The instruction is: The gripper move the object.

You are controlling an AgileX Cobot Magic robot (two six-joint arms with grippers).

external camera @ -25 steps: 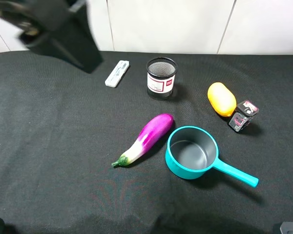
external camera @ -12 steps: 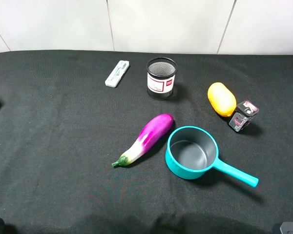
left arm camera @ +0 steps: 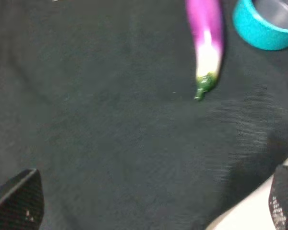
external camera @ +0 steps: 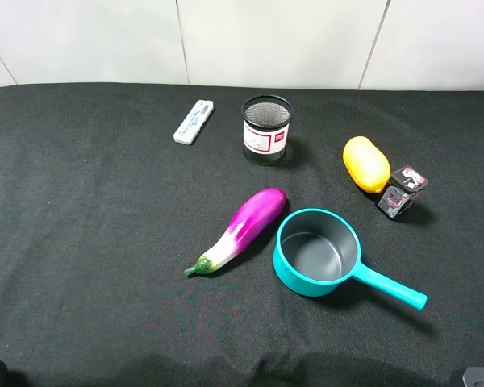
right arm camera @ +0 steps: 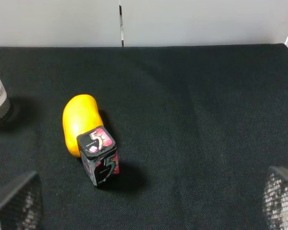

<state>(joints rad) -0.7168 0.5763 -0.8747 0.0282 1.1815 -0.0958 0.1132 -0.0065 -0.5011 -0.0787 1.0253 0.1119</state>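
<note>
The toy eggplant (external camera: 239,229) lies untouched on the black surface (external camera: 89,242) beside the teal pan (external camera: 316,251), both end effectors spread open and empty, so moving remains.

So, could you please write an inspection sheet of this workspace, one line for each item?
Surface: black cloth, flat.
Job's things: eggplant lies beside the teal pan, ungripped.
Clutter: yellow oval object, small printed box upright, mesh cup, white flat item.
Grippers: left gripper open, empty; right gripper open, empty.
Cables: nothing seen.
Surroundings: white wall panels behind.
</note>
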